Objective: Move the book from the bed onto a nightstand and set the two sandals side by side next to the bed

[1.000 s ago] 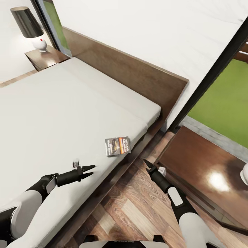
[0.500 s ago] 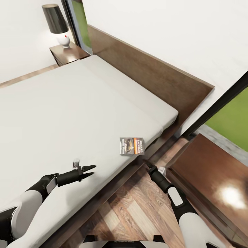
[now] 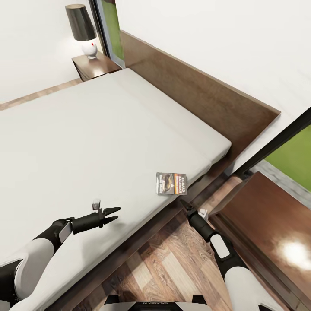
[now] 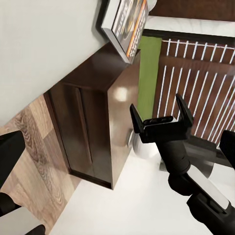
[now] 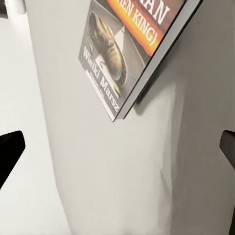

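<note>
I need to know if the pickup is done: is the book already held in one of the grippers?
No, the book lies flat on the bed near its edge, apart from the left gripper and the right gripper.

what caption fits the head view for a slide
Book lying flat near the bed edge, right hand just short of it, open left hand over the mattress.

The head camera looks steeply down across the bed toward its headboard corner. The left wrist camera faces across the mattress edge toward the nightstand, while the right wrist camera sits very near, apparently just off the mattress side; all three share the book.
</note>
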